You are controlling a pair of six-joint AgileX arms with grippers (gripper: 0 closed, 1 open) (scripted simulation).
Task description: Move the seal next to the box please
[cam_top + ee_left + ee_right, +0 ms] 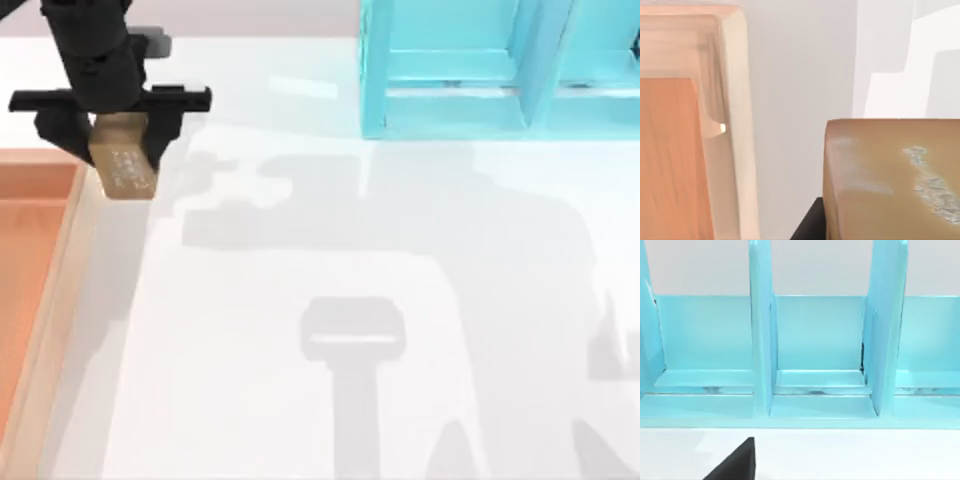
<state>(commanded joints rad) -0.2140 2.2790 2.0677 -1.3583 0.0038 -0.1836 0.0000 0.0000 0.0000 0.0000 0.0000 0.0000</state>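
1. Golden-brown, the seal [124, 160] is pinched between the left gripper's [112, 135] jaws, just beside the box's [62, 262] pale rim on its outer side; you can see nothing between them.
2. Whitish speckles mark the seal's face [932, 187].
3. You'll find the turquoise frame [470, 70] well apart from the box, across the white table [330, 250].
4. Facing that frame [815, 350], the right gripper's jaws can't be judged.

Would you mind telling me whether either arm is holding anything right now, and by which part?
The left hand holds the seal by its upper end, one finger on each side, beside the box rim.
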